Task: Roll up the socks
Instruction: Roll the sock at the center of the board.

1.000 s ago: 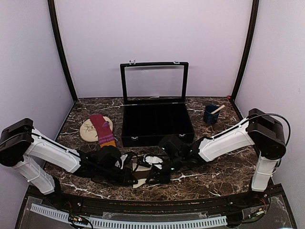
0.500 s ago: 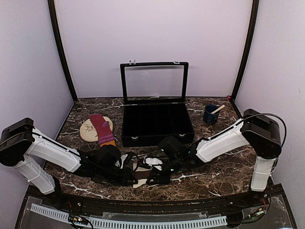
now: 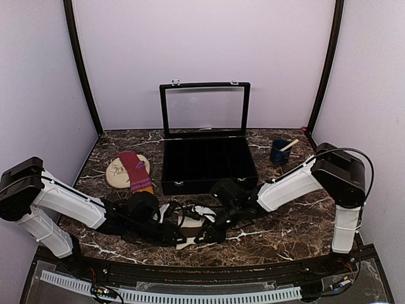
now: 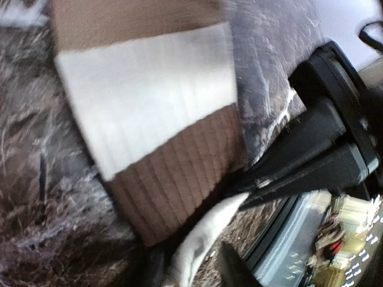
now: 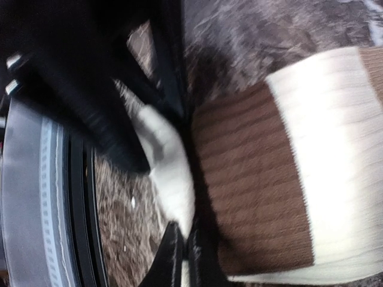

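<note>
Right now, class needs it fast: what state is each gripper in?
Left gripper: cream-brown sock edge between its fingers; opening.
Right gripper: closed on that sock's edge.

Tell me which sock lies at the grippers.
The cream ribbed fabric sock with brown bands, between the left gripper and right gripper. The maroon-purple sock with orange end lies apart, partly on the tan oval mat.

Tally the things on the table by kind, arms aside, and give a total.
socks: 2 (cream-brown sock, maroon sock)
tan mat: 1
black case: 1
blue cup: 1
stick in the cup: 1
Total: 6
</note>
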Robot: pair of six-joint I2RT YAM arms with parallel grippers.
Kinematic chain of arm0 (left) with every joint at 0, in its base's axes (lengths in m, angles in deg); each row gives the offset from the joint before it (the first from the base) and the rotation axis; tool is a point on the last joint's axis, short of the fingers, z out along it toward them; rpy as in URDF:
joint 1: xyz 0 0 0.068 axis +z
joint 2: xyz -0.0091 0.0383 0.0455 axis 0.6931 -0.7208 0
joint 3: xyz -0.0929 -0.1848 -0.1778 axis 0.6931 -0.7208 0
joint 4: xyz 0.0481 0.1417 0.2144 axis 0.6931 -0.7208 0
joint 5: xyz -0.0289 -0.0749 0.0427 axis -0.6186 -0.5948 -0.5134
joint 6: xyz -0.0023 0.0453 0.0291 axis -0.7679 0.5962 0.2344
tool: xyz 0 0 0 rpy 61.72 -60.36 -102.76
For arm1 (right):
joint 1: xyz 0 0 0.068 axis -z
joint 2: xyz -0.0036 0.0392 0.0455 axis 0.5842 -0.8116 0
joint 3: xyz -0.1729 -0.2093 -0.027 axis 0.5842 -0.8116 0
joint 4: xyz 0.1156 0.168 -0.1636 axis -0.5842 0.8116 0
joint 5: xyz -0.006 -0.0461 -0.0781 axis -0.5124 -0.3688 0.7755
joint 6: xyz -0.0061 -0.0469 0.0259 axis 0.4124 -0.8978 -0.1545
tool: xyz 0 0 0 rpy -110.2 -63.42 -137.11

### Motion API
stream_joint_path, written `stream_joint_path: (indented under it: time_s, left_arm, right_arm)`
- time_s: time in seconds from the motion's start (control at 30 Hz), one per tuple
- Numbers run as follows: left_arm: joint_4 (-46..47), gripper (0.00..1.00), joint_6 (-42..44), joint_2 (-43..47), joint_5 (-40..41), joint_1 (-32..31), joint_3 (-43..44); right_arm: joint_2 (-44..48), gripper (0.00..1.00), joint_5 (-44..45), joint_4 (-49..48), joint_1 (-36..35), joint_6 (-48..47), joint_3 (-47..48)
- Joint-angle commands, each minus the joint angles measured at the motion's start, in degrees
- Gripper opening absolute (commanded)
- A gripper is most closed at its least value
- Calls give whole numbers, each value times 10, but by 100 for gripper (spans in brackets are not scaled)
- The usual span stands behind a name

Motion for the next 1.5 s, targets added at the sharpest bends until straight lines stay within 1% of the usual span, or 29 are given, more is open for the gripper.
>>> stream_joint_path:
  time_s: [0.0, 0.1, 0.17, 0.27, 0.33, 0.37, 0.4, 0.5, 0.6, 0.73, 0.93, 1.03, 1.13, 1.2, 1.47]
  left_arm:
    - [-26, 48, -3, 26, 50, 3, -31]
    - [-28, 59, -1, 61, 85, 3, -44]
    - [-31, 63, 8, 85, 106, 3, -49]
    - [-44, 63, 33, 112, 128, 1, -47]
    - [-72, 63, 63, 125, 156, -10, -34]
    - [-88, 62, 76, 130, 173, -19, -25]
    - [-106, 61, 90, 134, 191, -28, -15]
    - [-148, 56, 129, 136, 252, -67, 16]
    - [-187, 52, 165, 125, 309, -113, 56]
    - [-229, 51, 210, 95, 368, -159, 104]
    - [-291, 51, 273, 15, 409, -209, 178]
    - [-325, 51, 288, -34, 440, -232, 210]
    - [-351, 51, 293, -66, 474, -244, 230]
    - [-354, 51, 297, -71, 491, -247, 232]
    - [-336, 52, 348, -80, 503, -247, 226]
  right_arm:
    - [-21, 0, -21, 48, 8, 44, 13]
    - [-25, 0, -34, 59, 14, 73, 23]
    - [-25, 0, -36, 63, 16, 86, 27]
    - [-26, 0, -36, 69, 20, 86, 34]
    - [-27, 0, -36, 72, 23, 86, 39]
    - [-27, 0, -43, 74, 25, 138, 42]
    - [-28, 0, -45, 76, 26, 159, 44]
    - [-29, 0, -47, 88, 28, 176, 54]
    - [-34, 0, -49, 107, 31, 187, 68]
    - [-39, 0, -54, 124, 34, 199, 82]
    - [-40, 0, -68, 124, 37, 217, 76]
    - [-39, 0, -74, 119, 38, 224, 71]
    - [-39, 0, -80, 118, 38, 227, 68]
    - [-39, 0, -83, 118, 38, 228, 66]
    - [-34, 0, -94, 120, 40, 225, 52]
